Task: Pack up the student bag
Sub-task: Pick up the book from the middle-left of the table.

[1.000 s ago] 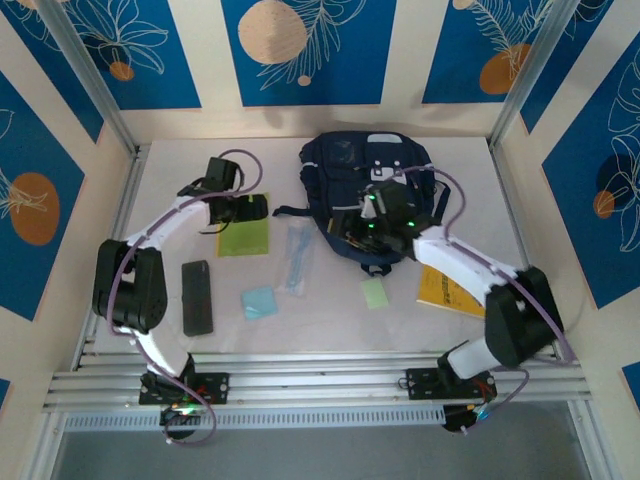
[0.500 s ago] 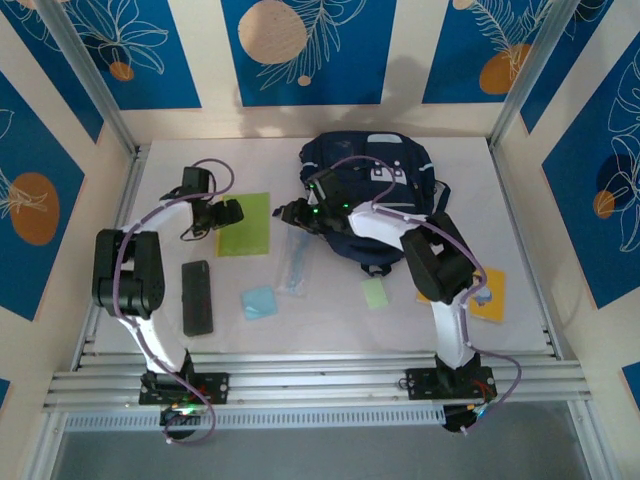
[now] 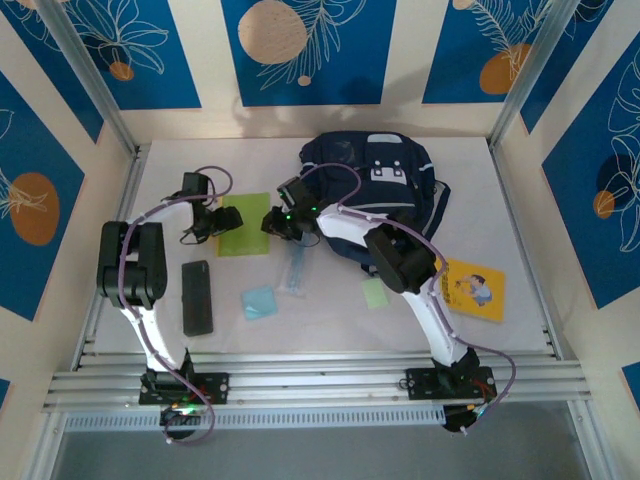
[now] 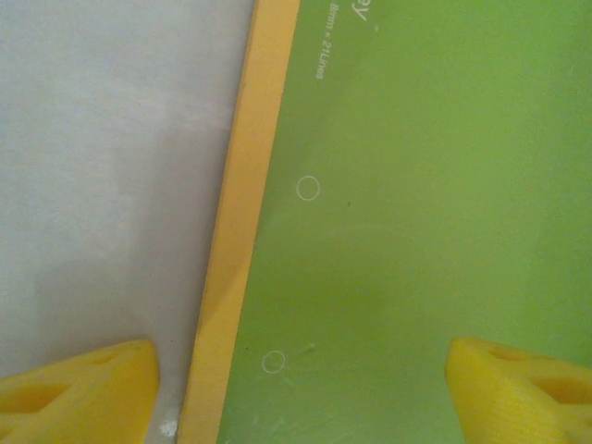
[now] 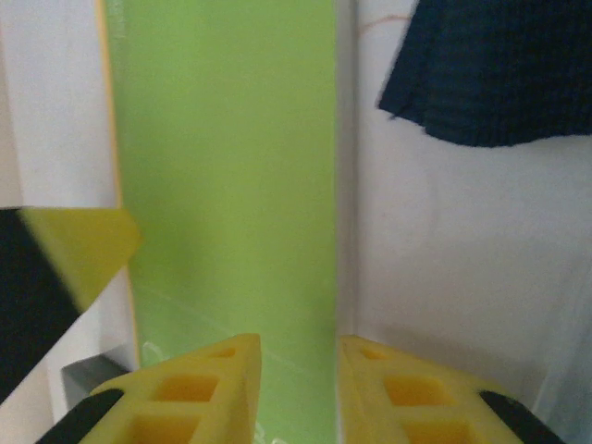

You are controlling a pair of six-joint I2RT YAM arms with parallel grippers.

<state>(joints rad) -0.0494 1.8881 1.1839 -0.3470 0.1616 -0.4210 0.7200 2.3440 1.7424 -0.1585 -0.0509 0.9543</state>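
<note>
The student bag [image 3: 372, 180], dark navy with a pale front patch, lies at the back middle of the table; a corner of it [image 5: 490, 69] shows in the right wrist view. A lime-green notebook [image 3: 246, 225] with a yellow spine [image 4: 239, 231] lies flat to its left. My left gripper [image 3: 217, 222] [image 4: 301, 393] stands open low over the notebook's spine edge, one fingertip on each side of the spine. My right gripper [image 3: 273, 222] [image 5: 298, 388] hovers at the notebook's [image 5: 222, 185] opposite edge, its jaws open by a narrow gap with that edge running between them.
A black case [image 3: 197, 297], a light-blue pad [image 3: 259, 302], a clear plastic packet [image 3: 296, 258] and a pale green pad [image 3: 376, 292] lie in front of the notebook. A yellow picture book [image 3: 473, 289] lies at the right. Metal frame posts border the table.
The right arm swung left from the bag to the notebook's right edge and its jaws narrowed. The left gripper came down to the spine edge and closed a little. The yellow book is uncovered.
</note>
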